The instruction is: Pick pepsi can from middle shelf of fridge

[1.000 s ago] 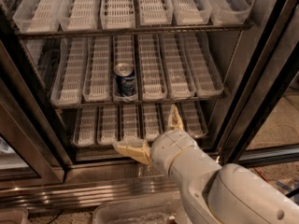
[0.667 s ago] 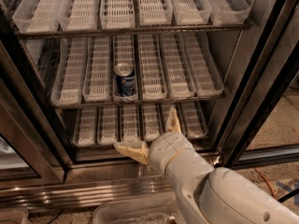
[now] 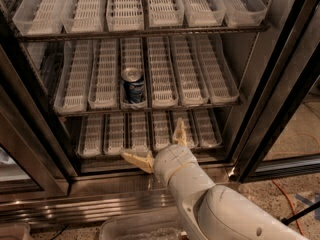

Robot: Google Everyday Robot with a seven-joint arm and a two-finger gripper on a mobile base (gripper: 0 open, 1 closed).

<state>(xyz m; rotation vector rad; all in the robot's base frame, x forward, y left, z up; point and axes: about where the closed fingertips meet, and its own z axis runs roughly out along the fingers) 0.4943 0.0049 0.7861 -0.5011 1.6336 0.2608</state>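
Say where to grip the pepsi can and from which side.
Grip the can by its upper body, clamped at left and right, coming straight in from the front. It stands upright at the front end of its lane on the middle shelf, and the lane walls hug its lower part. The hand hangs open below, before the bottom shelf, so it should probably rise first.

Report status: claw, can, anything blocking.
Claw open, empty, low before the bottom rack. Small dark-blue silver-topped can upright, third lane from left, middle wire shelf, untouched. Path to it looks clear.
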